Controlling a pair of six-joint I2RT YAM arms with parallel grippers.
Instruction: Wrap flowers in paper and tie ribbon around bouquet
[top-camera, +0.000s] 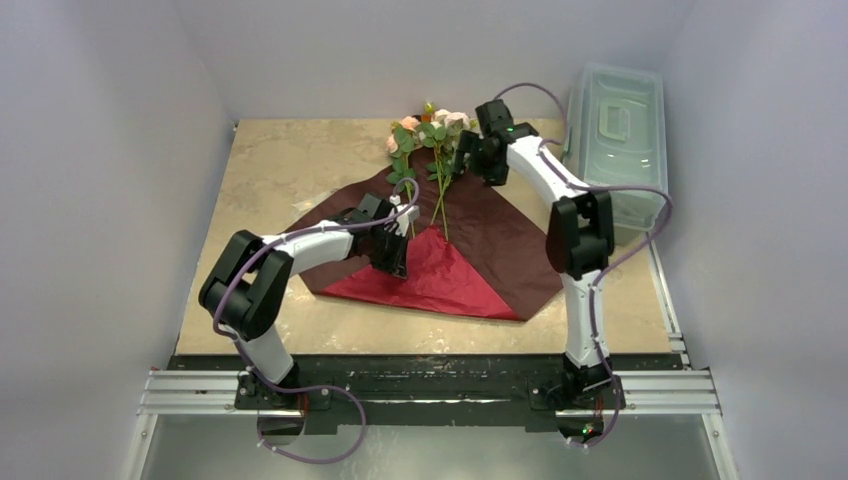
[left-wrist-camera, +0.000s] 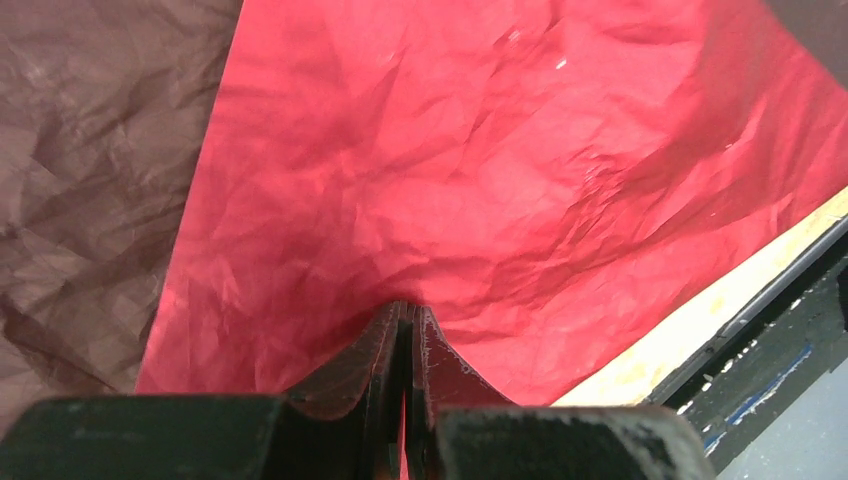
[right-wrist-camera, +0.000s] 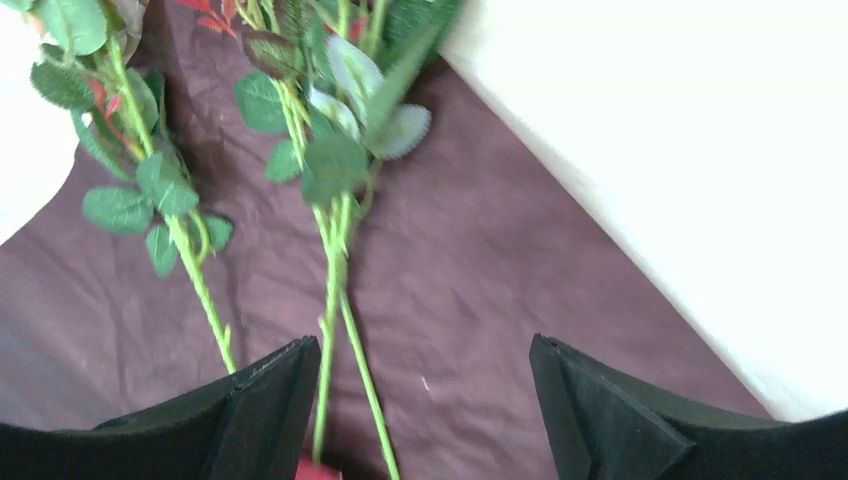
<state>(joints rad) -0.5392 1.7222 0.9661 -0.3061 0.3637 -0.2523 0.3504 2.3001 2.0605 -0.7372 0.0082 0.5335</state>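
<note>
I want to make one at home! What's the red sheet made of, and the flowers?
The sheet looks like thin paper: crinkled all over, slightly shiny red on one face, dull maroon-brown on the other. The flowers look fake, maybe cloth leaves on plastic stems: flat leaves with neat sawtooth edges, evenly bright green stems. I can't be sure.

The paper (left-wrist-camera: 500, 180) is thin and crinkled, its red face faintly glossy, its maroon face matt; the table (top-camera: 290, 170) looks smooth, marbled beige; the far-right box (top-camera: 620, 120) is translucent plastic; the left gripper (left-wrist-camera: 405, 318) is matt black, scuffed.
</note>
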